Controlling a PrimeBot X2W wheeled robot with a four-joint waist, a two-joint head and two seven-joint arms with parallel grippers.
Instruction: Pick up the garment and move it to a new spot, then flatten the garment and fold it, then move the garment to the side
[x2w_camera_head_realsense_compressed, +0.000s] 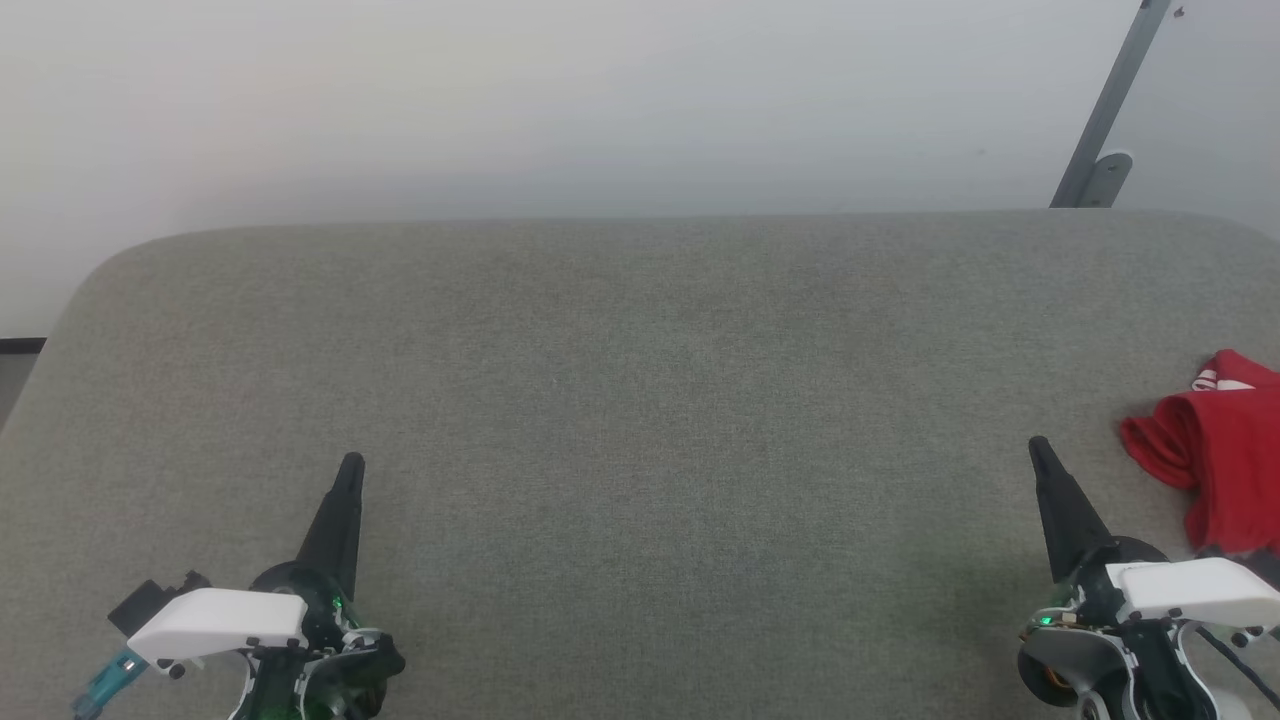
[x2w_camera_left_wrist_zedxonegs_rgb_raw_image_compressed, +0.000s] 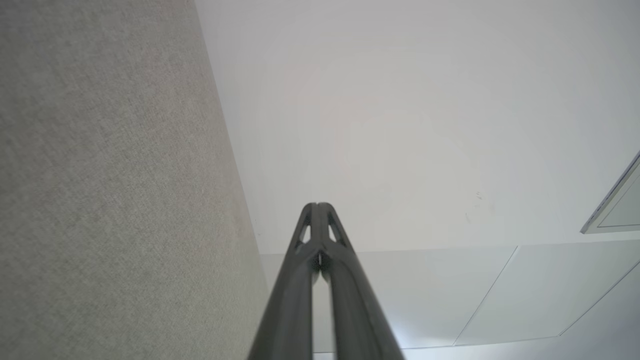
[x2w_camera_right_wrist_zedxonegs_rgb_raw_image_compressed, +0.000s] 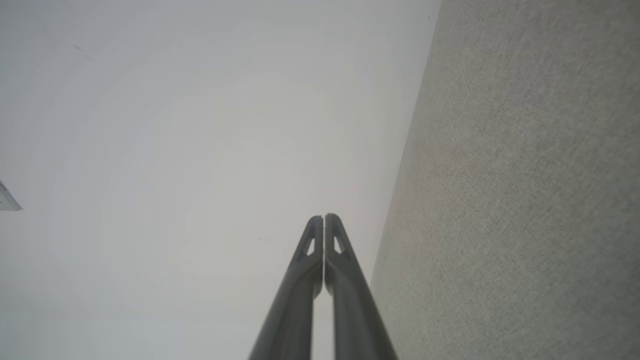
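Your garment lies folded just right of the right end effector, closed empty like the left end effector.

A wide grey fabric-covered surface with rounded far corners spreads across the foreground. Behind it rises a plain white wall, softly and evenly lit. At the upper right, a slanted grey metal bar meets a rounded bracket low on the wall.
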